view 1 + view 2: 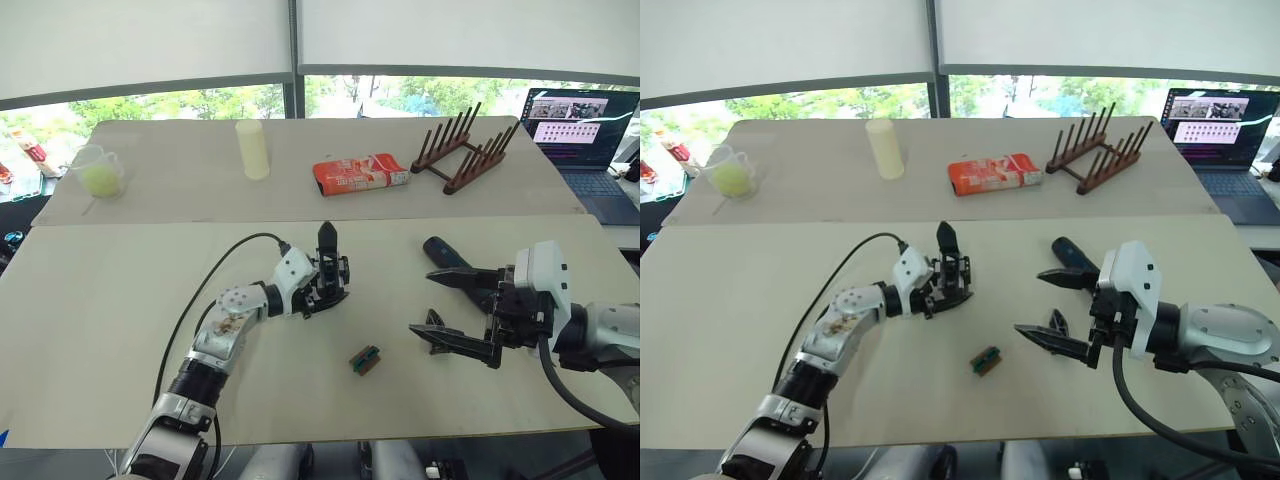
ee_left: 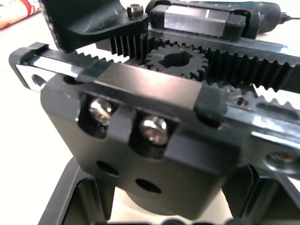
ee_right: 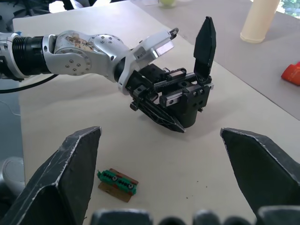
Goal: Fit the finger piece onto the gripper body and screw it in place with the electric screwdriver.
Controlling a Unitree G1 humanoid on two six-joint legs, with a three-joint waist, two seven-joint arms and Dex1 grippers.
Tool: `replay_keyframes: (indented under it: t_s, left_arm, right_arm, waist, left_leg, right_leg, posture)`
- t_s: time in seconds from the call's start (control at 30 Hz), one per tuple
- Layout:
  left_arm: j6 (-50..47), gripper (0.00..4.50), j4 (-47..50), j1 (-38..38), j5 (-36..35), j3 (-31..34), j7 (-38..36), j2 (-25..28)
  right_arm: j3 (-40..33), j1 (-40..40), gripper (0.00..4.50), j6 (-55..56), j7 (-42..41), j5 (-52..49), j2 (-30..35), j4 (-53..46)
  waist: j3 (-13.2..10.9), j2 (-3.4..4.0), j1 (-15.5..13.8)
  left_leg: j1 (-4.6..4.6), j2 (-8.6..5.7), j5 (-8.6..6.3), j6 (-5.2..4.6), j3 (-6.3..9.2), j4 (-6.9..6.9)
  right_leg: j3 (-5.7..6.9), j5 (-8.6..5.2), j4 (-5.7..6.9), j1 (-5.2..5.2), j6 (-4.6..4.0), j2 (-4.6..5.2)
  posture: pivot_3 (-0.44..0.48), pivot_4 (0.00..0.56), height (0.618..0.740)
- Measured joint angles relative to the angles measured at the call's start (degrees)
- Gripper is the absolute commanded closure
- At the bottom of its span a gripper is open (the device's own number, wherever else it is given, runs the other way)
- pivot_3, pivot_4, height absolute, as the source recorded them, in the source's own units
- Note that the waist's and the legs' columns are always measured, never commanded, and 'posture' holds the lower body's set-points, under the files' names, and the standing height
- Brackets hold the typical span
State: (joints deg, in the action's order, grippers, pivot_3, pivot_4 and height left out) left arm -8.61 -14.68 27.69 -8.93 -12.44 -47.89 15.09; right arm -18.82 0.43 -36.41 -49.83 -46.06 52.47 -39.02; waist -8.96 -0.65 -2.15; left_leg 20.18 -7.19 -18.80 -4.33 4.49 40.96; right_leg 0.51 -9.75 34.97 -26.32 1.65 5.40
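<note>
Two fingers of the left gripper [image 3: 161, 110] pinch the gripper body [image 3: 187, 96]. Right gripper [image 1: 455, 312] fingers are spread just beside it, open worktop [image 1: 100, 330] between.

Red packet [image 1: 361, 173], wooden rack [image 1: 466, 150], laptop [image 1: 585, 140]

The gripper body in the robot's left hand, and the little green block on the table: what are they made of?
Gripper body: looks like matte black plastic, dull with soft edges; it could be coated metal. Its screws: bright metal, glinting silver. Green block: seemingly green plastic pieces on a brown board; too small to be sure.
</note>
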Motion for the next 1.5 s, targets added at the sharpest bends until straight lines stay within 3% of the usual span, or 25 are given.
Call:
replay_keyframes:
  t_s: [0.43, 0.57, 0.87, 0.97, 1.07, 1.17, 1.27, 1.33, 1.5]
  left_arm:
    - [5.7, 2.09, -9.1, 3.5, 2.4, -1.4, -1.3, -3.4]
    - [7.7, 0.17, -11.2, 4.8, 2.2, -1.3, -2.9, -3.1]
    - [-0.9, 0.03, 1.7, -1.8, -3.3, 3.0, -11.7, 9.4]
    - [-5.3, 0.03, 9.1, -3.7, -7.2, 5.4, -15.3, 15.3]
    - [-10.6, 0.03, 17.7, -4.7, -13.3, 8.1, -20.4, 21.3]
    - [-16.7, 0.03, 25.4, -4.2, -19.5, 9.5, -23.9, 25.6]
    - [-19.3, 0.03, 29.2, -3.0, -21.5, 9.3, -24.5, 26.3]
    - [-20.8, 0.03, 30.9, -2.3, -22.8, 8.9, -24.5, 26.3]
    - [-22.8, 0.03, 34.5, -0.9, -23.8, 7.7, -24.5, 26.3]
  right_arm:
    - [0.0, -0.3, 0.00, -0.8, 2.7, -0.2, 0.1, -1.1]
    - [0.0, -0.7, 0.00, -1.6, 3.7, -0.3, 0.5, -1.5]
    - [-2.3, -5.9, 0.00, -9.5, 5.0, -7.9, 6.9, -1.9]
    - [-3.3, -8.5, 0.00, -17.0, 7.0, -15.2, 12.8, -0.7]
    - [-2.7, -14.0, 0.00, -26.4, 15.5, -28.1, 19.3, 4.6]
    - [2.0, -18.6, 0.00, -30.9, 27.9, -46.0, 29.1, 12.1]
    - [9.3, -20.4, 0.00, -31.2, 38.3, -59.3, 35.6, 16.2]
    - [15.6, -22.7, 0.00, -31.5, 43.4, -64.1, 36.0, 19.5]
    - [28.9, -27.3, 0.00, -35.7, 51.5, -65.6, 29.7, 27.2]
  waist:
    - [0.0, 0.00, -0.2]
    - [0.0, 0.00, -0.2]
    - [0.0, 0.02, 0.7]
    - [0.0, 0.02, 0.5]
    - [0.0, 0.05, 0.5]
    - [0.0, 0.11, 0.2]
    - [-0.1, 0.13, 0.0]
    - [-0.1, 0.12, 0.0]
    - [-0.1, 0.12, 0.2]
  left_leg:
    - [0.01, -0.01, 0.01, 0.00, 0.00, 0.03]
    - [0.01, -0.01, 0.01, 0.00, 0.00, 0.05]
    - [-0.01, 0.03, 0.01, 0.00, 0.00, 0.03]
    - [0.00, 0.03, 0.00, -0.01, 0.01, 0.03]
    - [0.02, 0.02, -0.01, -0.02, 0.00, 0.00]
    - [0.01, 0.05, -0.02, -0.01, 0.01, -0.16]
    - [0.02, 0.09, -0.01, 0.00, 0.01, -0.21]
    - [0.04, 0.10, -0.01, 0.00, 0.00, -0.19]
    - [0.07, 0.10, -0.01, -0.04, -0.08, -0.20]
  right_leg:
    - [0.01, 0.00, -0.03, 0.01, 0.01, 0.01]
    - [0.01, 0.02, -0.01, 0.03, 0.01, 0.02]
    - [0.00, 0.04, -0.01, -0.01, -0.03, -0.02]
    - [0.02, 0.04, -0.04, 0.02, -0.04, 0.01]
    - [0.01, 0.05, -0.10, 0.01, -0.06, 0.06]
    - [0.09, 0.05, -0.18, 0.00, -0.08, 0.10]
    - [0.13, 0.03, -0.25, -0.01, -0.10, 0.09]
    - [0.11, 0.04, -0.37, 0.04, -0.11, 0.08]
    - [0.08, 0.10, -0.53, 0.02, -0.12, 0.04]
  posture:
    - [0.000, 0.150, 0.740]
    - [0.000, 0.150, 0.740]
    - [0.000, 0.150, 0.740]
    - [0.000, 0.150, 0.740]
    - [0.000, 0.150, 0.740]
    - [0.000, 0.150, 0.740]
    - [0.000, 0.150, 0.740]
    - [0.000, 0.150, 0.740]
    - [0.000, 0.150, 0.740]
